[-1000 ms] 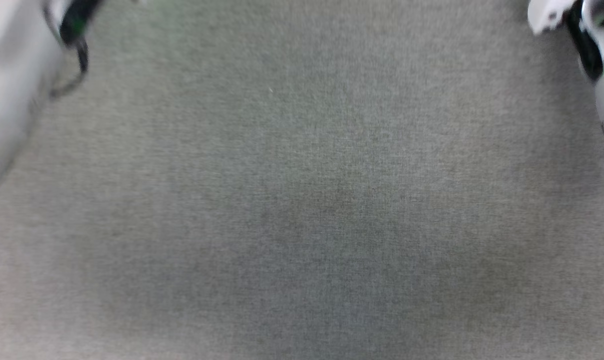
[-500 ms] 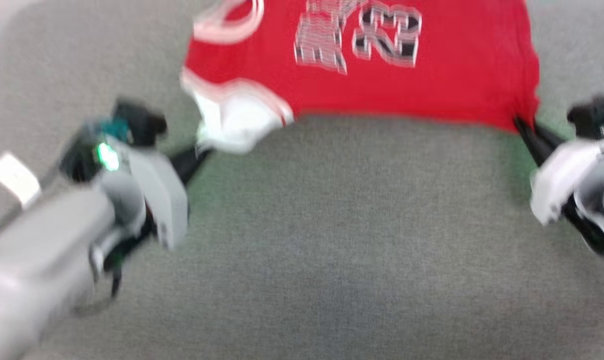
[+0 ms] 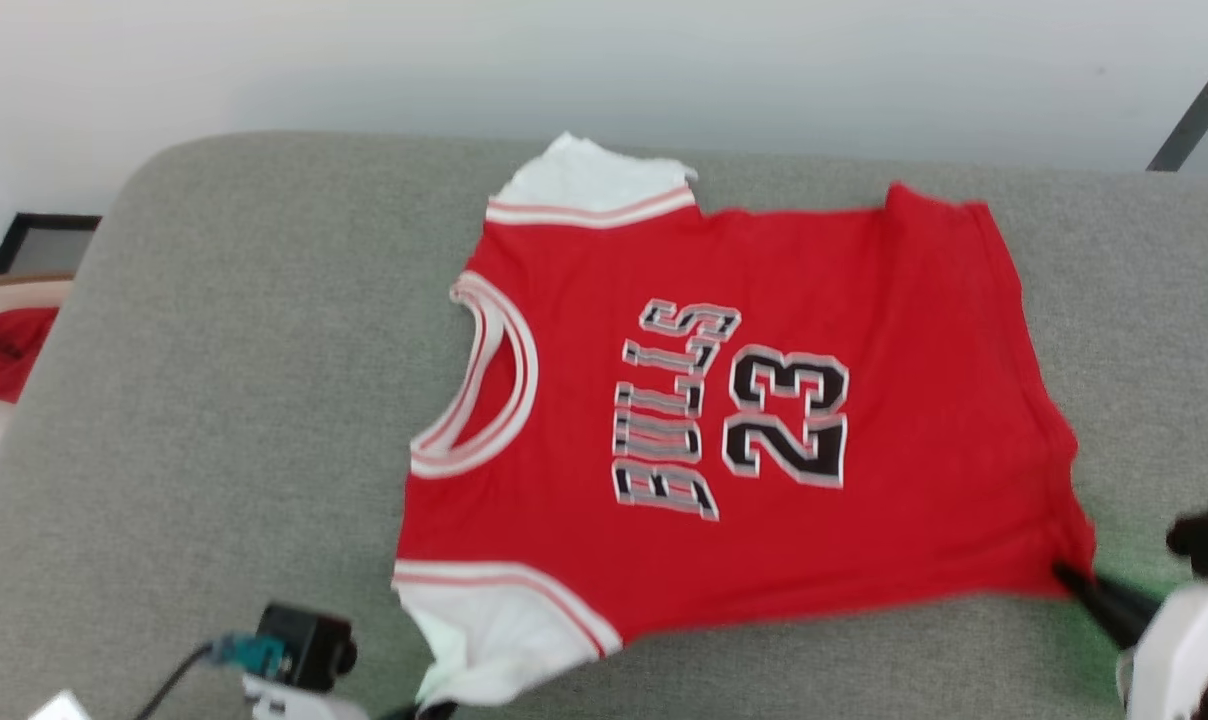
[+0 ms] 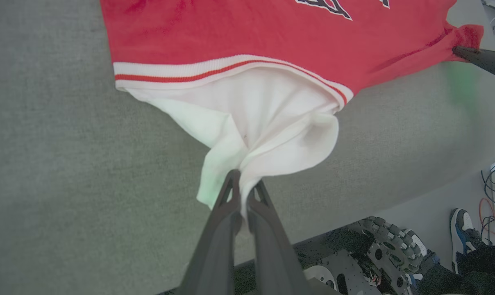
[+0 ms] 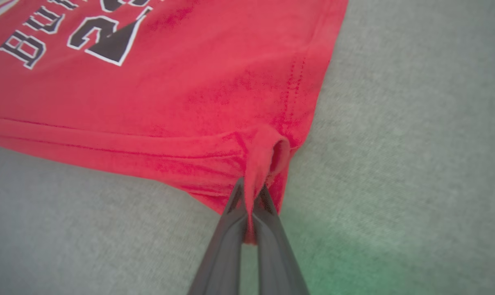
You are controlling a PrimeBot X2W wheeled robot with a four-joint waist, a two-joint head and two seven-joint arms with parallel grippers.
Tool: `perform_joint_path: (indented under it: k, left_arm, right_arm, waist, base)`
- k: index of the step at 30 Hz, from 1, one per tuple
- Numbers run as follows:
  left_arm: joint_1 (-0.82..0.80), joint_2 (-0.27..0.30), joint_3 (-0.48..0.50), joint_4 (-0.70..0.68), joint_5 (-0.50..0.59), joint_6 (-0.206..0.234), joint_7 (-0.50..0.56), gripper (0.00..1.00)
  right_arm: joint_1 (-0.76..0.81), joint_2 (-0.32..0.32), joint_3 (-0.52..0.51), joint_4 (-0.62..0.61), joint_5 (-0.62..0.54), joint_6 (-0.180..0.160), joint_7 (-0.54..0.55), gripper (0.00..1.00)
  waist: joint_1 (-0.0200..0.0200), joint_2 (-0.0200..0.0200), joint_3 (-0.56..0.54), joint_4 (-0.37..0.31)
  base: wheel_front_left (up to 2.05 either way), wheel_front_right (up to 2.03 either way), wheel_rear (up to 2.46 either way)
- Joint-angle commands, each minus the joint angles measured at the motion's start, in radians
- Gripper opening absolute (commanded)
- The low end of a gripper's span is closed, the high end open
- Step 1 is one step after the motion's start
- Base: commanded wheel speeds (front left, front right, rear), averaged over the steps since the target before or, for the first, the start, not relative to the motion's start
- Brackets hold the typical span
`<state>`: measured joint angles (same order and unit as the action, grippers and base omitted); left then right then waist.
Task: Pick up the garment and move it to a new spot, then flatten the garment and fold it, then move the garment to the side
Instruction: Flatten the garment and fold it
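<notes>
The garment (image 3: 764, 420), a red jersey with white sleeves and black-and-white "BULLS 23" lettering, lies spread face up on the grey cushion (image 3: 244, 380), neck toward the left. My left gripper (image 4: 243, 184) is shut on the near white sleeve (image 4: 264, 119), which bunches up between its fingers. At the near right, my right gripper (image 5: 251, 192) is shut on the red hem corner (image 5: 268, 151); in the head view that gripper (image 3: 1069, 575) pinches the garment's lower right corner. The left wrist view shows the jersey's red body (image 4: 239, 28) beyond the sleeve.
A pale wall (image 3: 604, 60) rises behind the cushion. Another red item (image 3: 4, 345) lies past the cushion's left edge. Below the cushion's near edge sit the robot's base and wheels (image 4: 374, 246), a shoe (image 4: 462, 229) and cables (image 4: 493, 192).
The head camera has tilted up, so the whole jersey is now in view where a second ago there was bare cushion. Both grippers still pinch the same near corners.
</notes>
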<state>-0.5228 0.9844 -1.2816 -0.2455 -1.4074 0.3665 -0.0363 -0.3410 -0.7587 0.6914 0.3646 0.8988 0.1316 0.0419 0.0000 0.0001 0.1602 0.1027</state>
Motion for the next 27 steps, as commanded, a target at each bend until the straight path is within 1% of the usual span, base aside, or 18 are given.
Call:
perform_joint_path:
  k: [1, 5, 7, 11, 15, 17, 21, 23, 27]
  left_arm:
    - [0.025, 0.015, 0.000, -0.015, -0.002, 0.021, -0.010, 0.00]
    - [0.105, 0.030, 0.004, -0.084, -0.053, 0.074, -0.057, 0.00]
    - [0.118, 0.045, 0.009, -0.110, -0.053, 0.101, -0.076, 0.00]
    - [0.090, 0.099, 0.032, -0.166, -0.023, 0.147, -0.094, 0.00]
    - [0.020, 0.161, 0.050, -0.208, 0.040, 0.167, -0.064, 0.00]
    - [-0.030, 0.184, 0.058, -0.214, 0.077, 0.167, -0.027, 0.00]
    - [-0.138, 0.201, 0.069, -0.190, 0.149, 0.136, 0.058, 0.00]
    - [-0.191, 0.198, 0.075, -0.160, 0.180, 0.110, 0.099, 0.00]
    - [-0.288, 0.166, 0.083, -0.076, 0.231, 0.037, 0.165, 0.00]
  right_arm:
    - [0.036, -0.014, -0.011, -0.013, 0.006, -0.002, 0.006, 0.00]
    - [0.159, -0.023, -0.063, -0.076, 0.023, -0.002, 0.026, 0.00]
    - [0.204, -0.022, -0.097, -0.097, 0.019, -0.002, 0.028, 0.00]
    - [0.261, 0.002, -0.177, -0.149, -0.006, -0.002, 0.037, 0.00]
    - [0.260, 0.037, -0.241, -0.215, -0.054, -0.002, 0.076, 0.00]
    - [0.243, 0.058, -0.273, -0.245, -0.081, -0.002, 0.105, 0.00]
    - [0.196, 0.110, -0.320, -0.282, -0.138, -0.002, 0.163, 0.00]
    - [0.161, 0.133, -0.333, -0.286, -0.170, -0.002, 0.192, 0.00]
    - [0.088, 0.178, -0.348, -0.266, -0.218, -0.002, 0.231, 0.00]
  waist:
    - [0.0000, -0.0001, -0.015, 0.006]
    - [0.0000, -0.0001, -0.016, 0.003]
    - [0.0000, -0.0001, -0.015, -0.002]
    - [0.0000, -0.0001, -0.016, -0.019]
    - [0.0000, -0.0001, -0.005, -0.052]
    - [0.0000, -0.0001, 0.001, -0.067]
    - [0.0000, -0.0001, 0.020, -0.097]
    - [0.0000, -0.0001, 0.032, -0.110]
    - [0.0000, -0.0001, 0.059, -0.123]
  base:
    - [0.00, 0.00, 0.00]
    - [0.00, 0.00, 0.00]
    - [0.00, 0.00, 0.00]
    - [0.00, 0.00, 0.00]
    - [0.00, 0.00, 0.00]
    - [0.00, 0.00, 0.00]
    - [0.00, 0.00, 0.00]
    - [0.00, 0.00, 0.00]
    - [0.00, 0.00, 0.00]
